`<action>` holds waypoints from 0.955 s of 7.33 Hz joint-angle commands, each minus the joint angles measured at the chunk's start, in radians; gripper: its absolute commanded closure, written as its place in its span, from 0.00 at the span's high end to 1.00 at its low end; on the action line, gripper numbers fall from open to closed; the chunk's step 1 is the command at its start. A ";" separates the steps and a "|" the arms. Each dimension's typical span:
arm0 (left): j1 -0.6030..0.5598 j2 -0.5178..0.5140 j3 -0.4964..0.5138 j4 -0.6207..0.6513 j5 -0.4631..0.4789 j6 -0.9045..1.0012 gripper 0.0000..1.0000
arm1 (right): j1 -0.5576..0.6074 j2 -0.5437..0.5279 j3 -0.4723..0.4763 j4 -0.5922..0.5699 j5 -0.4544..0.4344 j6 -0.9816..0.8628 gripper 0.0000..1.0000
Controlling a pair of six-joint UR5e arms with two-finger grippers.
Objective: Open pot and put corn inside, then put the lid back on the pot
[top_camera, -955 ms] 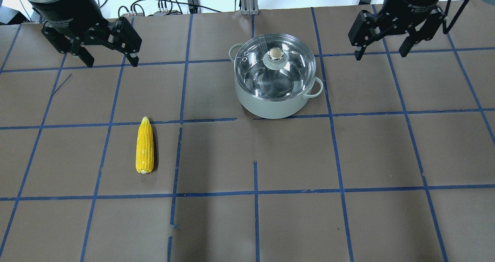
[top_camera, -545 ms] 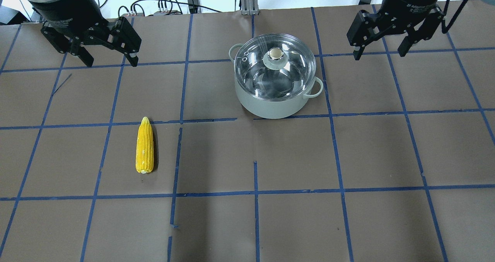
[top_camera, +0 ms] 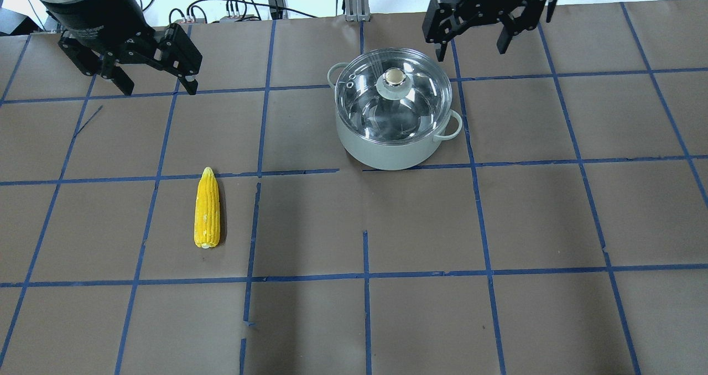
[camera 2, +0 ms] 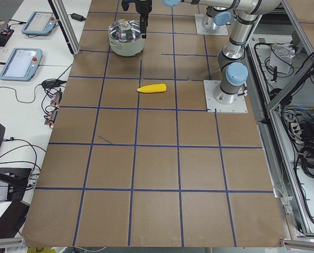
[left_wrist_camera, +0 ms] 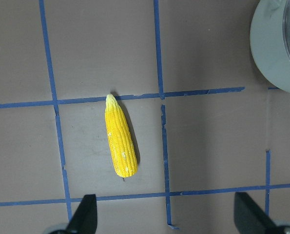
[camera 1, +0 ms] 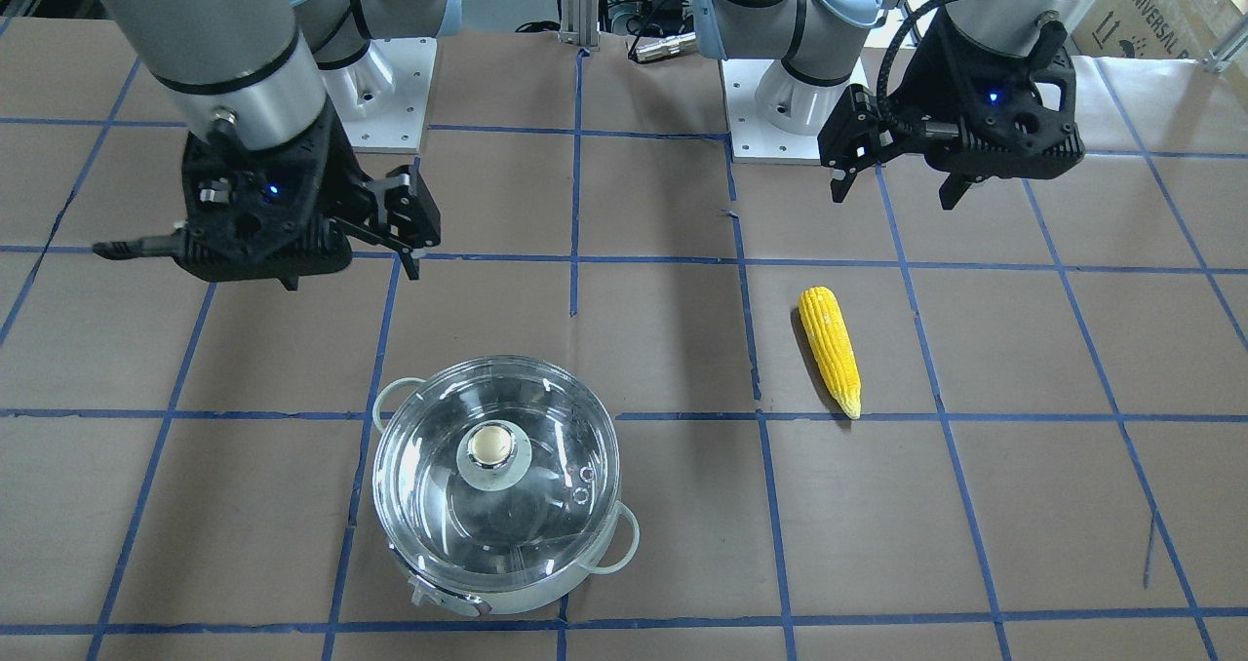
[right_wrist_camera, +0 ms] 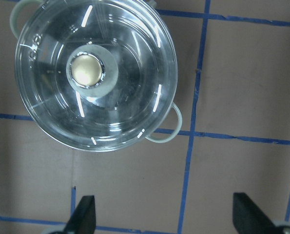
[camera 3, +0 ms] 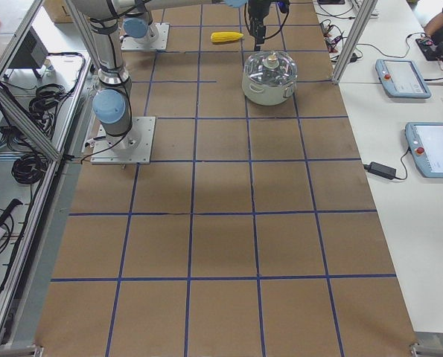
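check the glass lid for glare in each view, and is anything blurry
Right wrist view: short white light streaks ring the lid, image slightly soft. Overhead view: fine bright streaks near the lid's far rim, inside of the pot still readable. Left wrist view: corn sharp, thin shadow along its right side.

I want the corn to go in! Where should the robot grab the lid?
Pinch the knob in the middle of the lid, coming straight down from above. It stands up from the smooth glass, and the rim sits right on the pot. The right hand is nearest.
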 commanded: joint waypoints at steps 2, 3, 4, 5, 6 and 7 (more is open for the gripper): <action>0.000 0.000 0.002 0.000 0.000 0.000 1.00 | 0.095 0.198 -0.081 -0.176 0.002 0.201 0.98; 0.000 0.000 0.002 0.000 0.000 0.000 1.00 | 0.098 0.239 -0.078 -0.217 -0.009 0.227 0.98; 0.000 0.000 0.000 0.000 0.001 0.000 1.00 | 0.098 0.256 -0.066 -0.225 -0.013 0.253 0.97; 0.000 0.001 0.000 0.000 0.003 0.000 1.00 | 0.095 0.263 -0.051 -0.226 -0.015 0.286 0.97; 0.000 0.002 0.000 0.000 0.006 0.000 1.00 | 0.095 0.263 -0.040 -0.227 -0.015 0.287 0.97; 0.000 0.002 0.000 0.000 0.008 0.000 1.00 | 0.095 0.264 -0.040 -0.227 -0.015 0.287 0.97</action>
